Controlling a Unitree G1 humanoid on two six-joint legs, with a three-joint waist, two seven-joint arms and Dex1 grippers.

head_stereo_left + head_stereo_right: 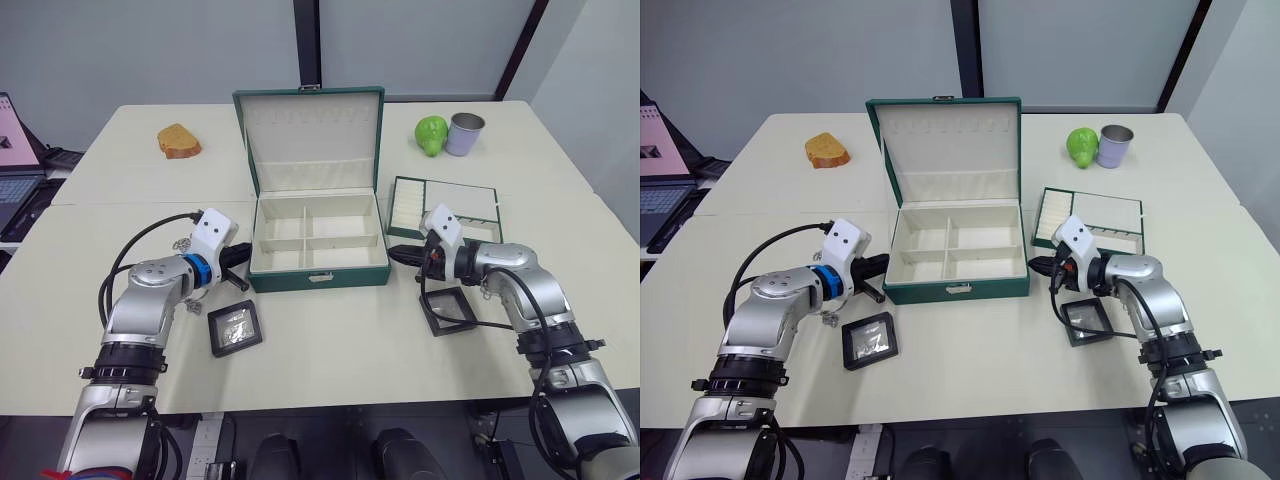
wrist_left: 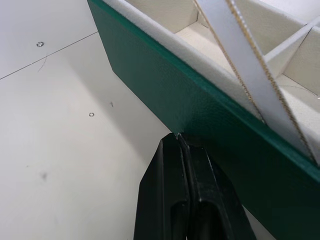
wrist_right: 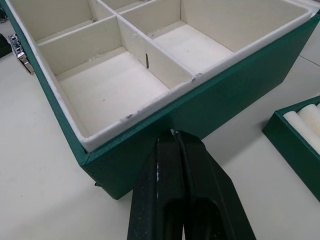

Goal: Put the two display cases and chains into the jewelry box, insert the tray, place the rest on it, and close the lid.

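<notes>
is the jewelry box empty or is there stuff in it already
Empty. The jewelry box stands open with its lid up, and all its cream compartments are bare; both display cases lie outside on the table.

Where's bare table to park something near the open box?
Free: the front strip between the two black-framed display cases, before the dark green jewelry box; also the far left around the orange-brown lump. Crowded: both box sides, with left tool, right tool, green-rimmed tray.

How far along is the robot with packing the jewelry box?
Done: only the lid is open. The jewelry box is empty. In hand: nothing; both grippers, left and right, are shut beside it. Left: both display cases on the table, chains, tray, closing.
</notes>
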